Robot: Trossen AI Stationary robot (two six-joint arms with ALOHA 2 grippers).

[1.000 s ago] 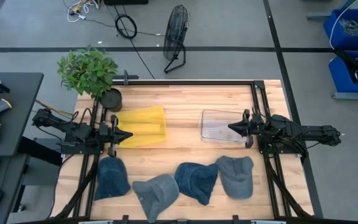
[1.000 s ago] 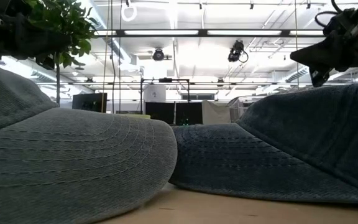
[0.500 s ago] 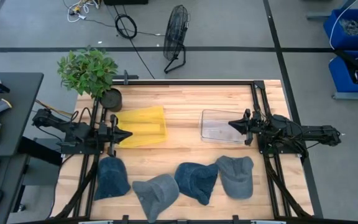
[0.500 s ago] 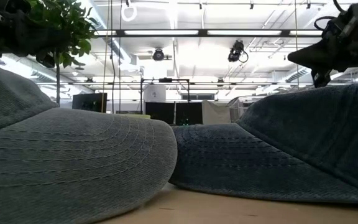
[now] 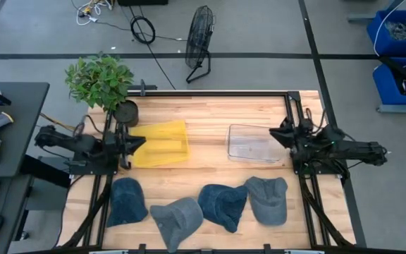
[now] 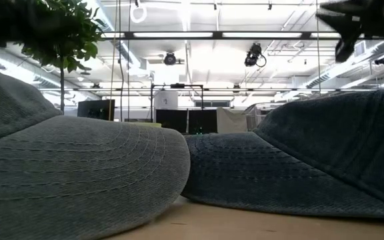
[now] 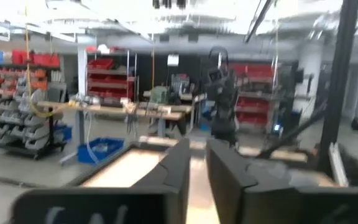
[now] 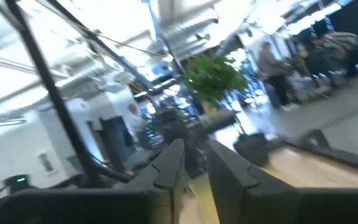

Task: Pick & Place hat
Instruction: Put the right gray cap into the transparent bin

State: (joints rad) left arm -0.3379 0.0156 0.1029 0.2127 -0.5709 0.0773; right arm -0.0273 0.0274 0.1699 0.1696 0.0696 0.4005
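Hats: four caps are lying in a row along the near edge of the wooden table [image 5: 210,116]. From the left arm's side: a dark blue hat [image 5: 127,201]; a grey hat [image 5: 176,219], its edge touching the next; a second dark blue hat [image 5: 223,205]; a grey-blue hat [image 5: 267,199], overlapping the one beside it. No gripper is touching any of them. In the low view the grey hat [image 6: 79,177] is filling the foreground, with a blue one [image 6: 245,170] behind it its crown [image 6: 339,143] rising on the right.

Containers: a yellow bin [image 5: 162,142] is sitting on the left half of the table and a clear tray [image 5: 254,143] on the right half, both well apart from the hats.

Left gripper [image 5: 138,143]: is hovering at the yellow bin's outer edge, pointing inward. Its wrist view is showing the fingers [image 7: 179,171] close together with a narrow gap, holding nothing.

Right gripper [image 5: 276,134]: is hanging at the clear tray's outer edge, pointing inward. Its fingers [image 8: 169,163] are likewise nearly together and holding nothing.

Surroundings: a potted plant [image 5: 103,83] is standing at the far left corner of the table. A floor fan [image 5: 199,32] is standing on the floor beyond the table.
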